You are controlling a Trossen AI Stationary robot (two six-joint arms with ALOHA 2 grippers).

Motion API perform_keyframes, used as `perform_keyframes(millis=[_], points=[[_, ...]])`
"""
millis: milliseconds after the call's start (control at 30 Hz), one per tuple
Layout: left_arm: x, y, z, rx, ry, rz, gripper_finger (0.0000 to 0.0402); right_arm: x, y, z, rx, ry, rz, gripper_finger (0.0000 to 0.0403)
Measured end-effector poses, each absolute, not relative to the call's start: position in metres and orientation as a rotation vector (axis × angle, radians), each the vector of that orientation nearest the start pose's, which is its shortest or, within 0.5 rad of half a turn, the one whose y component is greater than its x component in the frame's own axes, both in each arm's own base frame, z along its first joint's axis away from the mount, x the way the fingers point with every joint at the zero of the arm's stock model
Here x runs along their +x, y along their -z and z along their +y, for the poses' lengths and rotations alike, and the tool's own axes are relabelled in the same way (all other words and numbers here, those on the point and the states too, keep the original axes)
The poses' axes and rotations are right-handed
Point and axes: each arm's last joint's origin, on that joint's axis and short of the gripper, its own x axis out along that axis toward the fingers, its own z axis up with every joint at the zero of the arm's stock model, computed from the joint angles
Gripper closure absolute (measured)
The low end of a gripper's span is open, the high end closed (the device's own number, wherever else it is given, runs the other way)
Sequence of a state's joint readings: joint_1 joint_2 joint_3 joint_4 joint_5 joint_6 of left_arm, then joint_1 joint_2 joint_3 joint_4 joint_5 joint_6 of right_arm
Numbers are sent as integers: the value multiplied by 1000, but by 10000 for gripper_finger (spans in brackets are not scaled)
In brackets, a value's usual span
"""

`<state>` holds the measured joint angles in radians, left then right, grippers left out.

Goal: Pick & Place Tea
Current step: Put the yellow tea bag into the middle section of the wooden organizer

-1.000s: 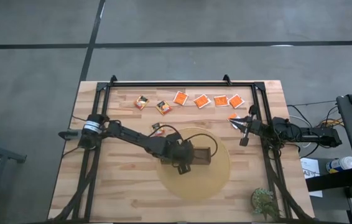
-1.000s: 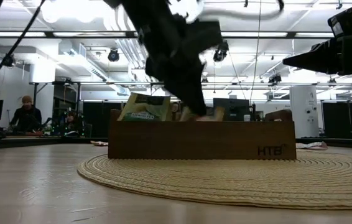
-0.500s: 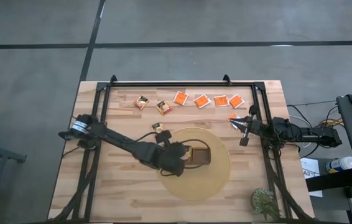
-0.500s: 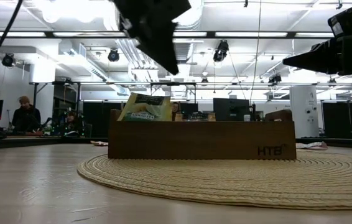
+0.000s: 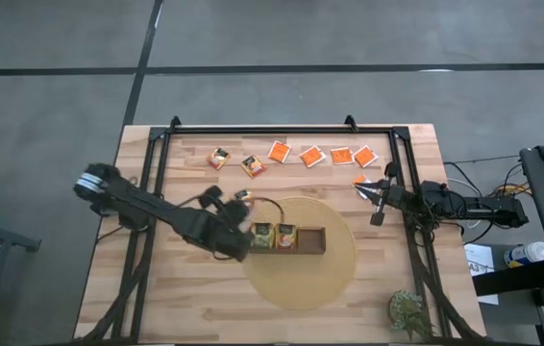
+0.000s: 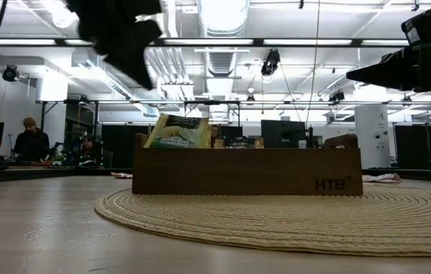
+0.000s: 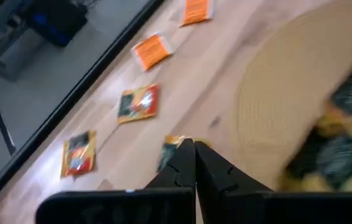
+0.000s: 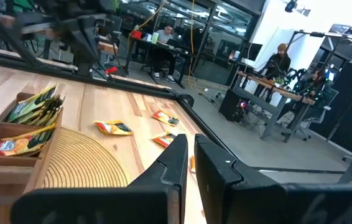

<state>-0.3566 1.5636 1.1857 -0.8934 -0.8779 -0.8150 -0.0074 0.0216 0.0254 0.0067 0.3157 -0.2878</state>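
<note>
on the counter (image 5: 185,288), eight tea sachets (image 5: 312,155) lie loose; two tray (image 5: 311,240) compartments hold tea, one looks empty. left claw (image 5: 236,240) together, empty; right claw (image 5: 379,198) together, waiting.

my left gripper (image 5: 238,242) sits just left of the tray (image 5: 286,238), over the mat's (image 5: 301,279) left edge. tray lies on the mat mid-table, sachets in its left (image 5: 261,235) and middle (image 5: 285,235) compartments. one sachet (image 5: 244,197) lies just behind the mat's left rim. a row of six sachets (image 5: 291,156) runs along the table's (image 5: 176,288) far side. my right gripper (image 5: 373,195) is at the right edge, beside another sachet (image 5: 359,180). plant (image 5: 408,312) at near right corner.
</note>
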Motion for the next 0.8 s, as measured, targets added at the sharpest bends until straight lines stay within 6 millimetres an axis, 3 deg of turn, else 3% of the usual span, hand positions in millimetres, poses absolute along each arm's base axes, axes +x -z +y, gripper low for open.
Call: perform_keyframes(millis=[167,300,400,567,800], points=[[244,-243,-60,-144,-812,637,401,96,-171,-10,-284,322,36,376],[228,-233,-48,-287,-689,556,401,96,-171,-10,-284,322,36,376],[224,-222,-43,-257,-559,509,401,96,-171,-10,-284,322,36,376],[222,-204,-37,-108,-486,441,391,96,-171,-10,-284,322,37,376],[221,-196,-32,-103,-507,453,319,96,-171,-10,-284,321,38,376]])
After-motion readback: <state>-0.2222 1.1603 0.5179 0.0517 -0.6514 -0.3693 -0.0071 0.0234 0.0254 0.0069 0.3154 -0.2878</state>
